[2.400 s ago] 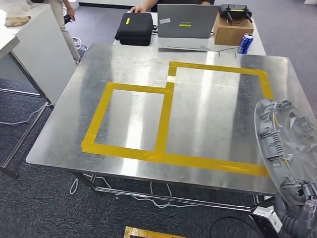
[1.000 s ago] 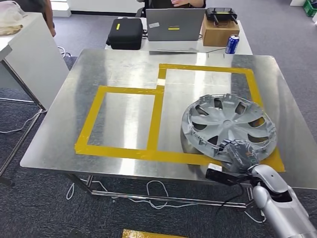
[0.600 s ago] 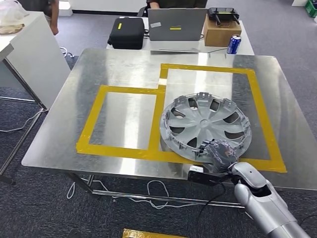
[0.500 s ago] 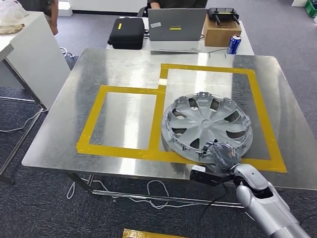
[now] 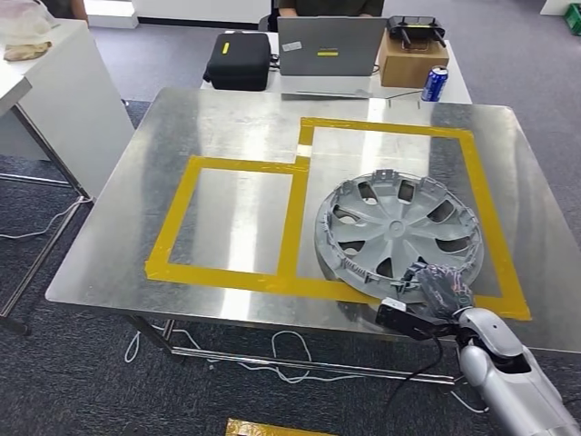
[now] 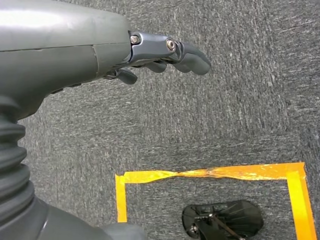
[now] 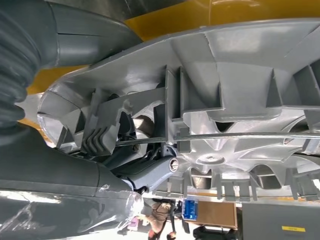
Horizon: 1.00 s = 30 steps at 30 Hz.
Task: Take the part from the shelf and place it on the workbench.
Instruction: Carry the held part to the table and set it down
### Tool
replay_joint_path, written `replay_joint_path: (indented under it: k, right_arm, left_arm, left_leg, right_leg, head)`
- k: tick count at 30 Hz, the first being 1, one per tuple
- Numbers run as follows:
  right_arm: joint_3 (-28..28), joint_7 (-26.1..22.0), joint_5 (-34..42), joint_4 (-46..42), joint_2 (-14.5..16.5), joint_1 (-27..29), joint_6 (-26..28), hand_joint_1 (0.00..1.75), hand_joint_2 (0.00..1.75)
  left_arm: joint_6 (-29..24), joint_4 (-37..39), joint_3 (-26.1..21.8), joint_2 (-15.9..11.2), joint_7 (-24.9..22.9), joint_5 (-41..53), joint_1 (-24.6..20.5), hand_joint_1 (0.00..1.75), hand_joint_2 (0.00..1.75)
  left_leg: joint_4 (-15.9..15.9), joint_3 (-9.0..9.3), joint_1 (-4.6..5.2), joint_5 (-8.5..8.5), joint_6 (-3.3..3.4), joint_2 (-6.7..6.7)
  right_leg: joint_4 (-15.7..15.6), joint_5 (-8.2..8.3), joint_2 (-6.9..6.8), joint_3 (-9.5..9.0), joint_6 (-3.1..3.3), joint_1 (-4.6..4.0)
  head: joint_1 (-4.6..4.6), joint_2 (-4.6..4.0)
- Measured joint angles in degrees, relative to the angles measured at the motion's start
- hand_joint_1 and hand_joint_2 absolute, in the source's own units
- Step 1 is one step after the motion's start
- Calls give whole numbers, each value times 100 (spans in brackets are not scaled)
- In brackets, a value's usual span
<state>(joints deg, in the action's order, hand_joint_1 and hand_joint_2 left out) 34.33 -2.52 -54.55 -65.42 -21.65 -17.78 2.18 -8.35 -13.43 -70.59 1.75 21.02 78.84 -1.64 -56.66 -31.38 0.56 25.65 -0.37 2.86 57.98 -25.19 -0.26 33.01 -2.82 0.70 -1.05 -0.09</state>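
Note:
The part is a grey wheel cover (image 5: 398, 232) with its face down, low over the steel workbench (image 5: 226, 118), inside the larger yellow-taped rectangle (image 5: 479, 182) on the right. My right hand (image 5: 442, 286) grips its near rim from the table's front edge. In the right wrist view the ribbed back of the cover (image 7: 234, 75) spans the picture and my right hand's fingers (image 7: 151, 172) hook through it. Whether the cover rests fully on the table I cannot tell. My left hand (image 6: 151, 50) hangs above the carpet, fingers extended and holding nothing.
A smaller taped rectangle (image 5: 232, 218) lies to the left. Behind the workbench a desk carries a laptop (image 5: 332, 45), a black case (image 5: 240, 59), a cardboard box (image 5: 411, 59) and a blue can (image 5: 434, 84). A white table (image 5: 62, 100) stands left. Cables (image 5: 288, 350) trail underneath.
The wheel cover, held upright at the table's right edge 2.4 s ago, has swung down flat over the right rectangle; in the last half second it shifted slightly right.

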Motion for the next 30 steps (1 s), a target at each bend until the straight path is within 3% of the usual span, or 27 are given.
replay_joint_path:
  k: [13, 14, 15, 18, 19, 30]
  right_arm:
    - [-544, 5, 55, -185, -164, 261, -159, 175, 175]
    - [-576, -2, 56, -187, -166, 276, -164, 171, 175]
    - [-606, -10, 55, -188, -167, 288, -167, 145, 175]
    - [-679, -24, 35, -188, -167, 319, -167, 17, 175]
    - [-705, -24, 20, -188, -167, 333, -167, 0, 175]
    - [-873, -83, 17, -309, -86, 453, -108, 0, 175]
  left_arm:
    - [142, 3, -109, 16, 20, -24, 2, 0, 175]
    - [154, 3, -114, 17, 16, -23, 2, 0, 175]
    - [166, 3, -117, 18, 12, -25, 4, 0, 175]
    - [190, 3, -140, 20, 16, -68, 4, 0, 44]
    - [193, 3, -155, 21, 22, -87, 3, 0, 0]
    - [34, 3, -323, 21, -31, -169, -1, 0, 0]
  left_leg:
    - [0, 0, 1, 6, 21, -14]
    - [0, 0, 1, 7, 23, -15]
    - [0, 0, 1, 8, 25, -17]
    - [0, 0, 1, 9, 26, -21]
    - [0, -1, 1, 9, 27, -21]
    - [-2, -9, 5, 12, 30, -19]
  right_leg:
    - [-35, -2, -15, -21, -7, 0]
    - [-36, -2, -18, -23, -8, 0]
    - [-37, -2, -20, -24, -8, 0]
    - [-39, -3, -22, -27, -9, 0]
    - [-39, -3, -21, -27, -9, 0]
    - [-48, 16, -7, -59, -31, 4]
  head:
    - [1, 0]
    - [1, 0]
    - [1, 0]
    - [0, 0]
    - [0, 0]
    - [1, 0]
